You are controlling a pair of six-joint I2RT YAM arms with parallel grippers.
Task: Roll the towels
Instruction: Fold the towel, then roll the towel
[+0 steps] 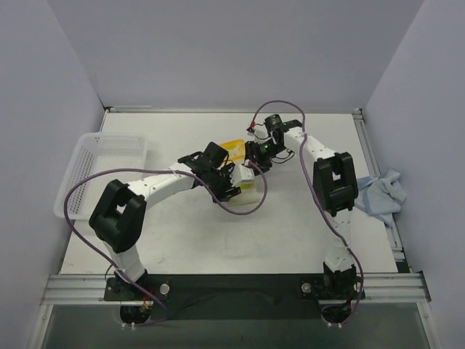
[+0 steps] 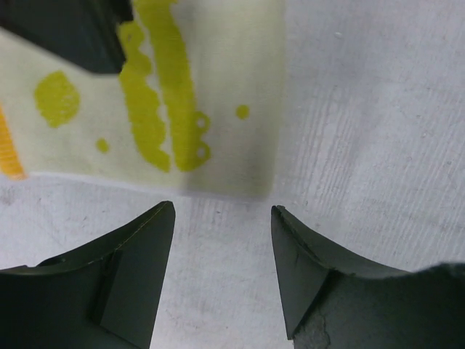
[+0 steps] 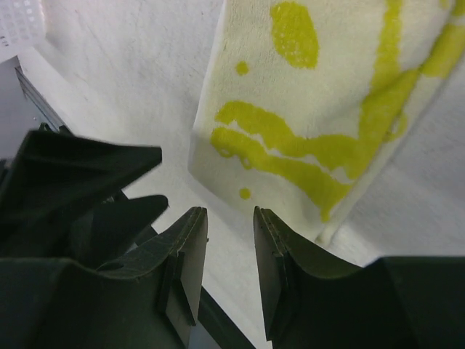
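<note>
The printed towel (image 2: 218, 73) lies mid-way across the surface (image 1: 290, 225), between both arms. The blue towel (image 1: 381, 193) sits crumpled at the right edge. Left jaws stand apart and right jaws slightly apart, both empty. Closing short of the hem would likely miss the cloth.

The first towel (image 1: 248, 187) is lying in the middle of the table (image 1: 290, 233), with the left gripper (image 1: 229, 183) sitting just beside it on its left and the right gripper (image 1: 256, 155) just on its right. The second towel (image 1: 379, 193) is lying at the table's right edge, well apart from the first. The basket (image 1: 80, 174) is sitting at the table's left edge.
</note>
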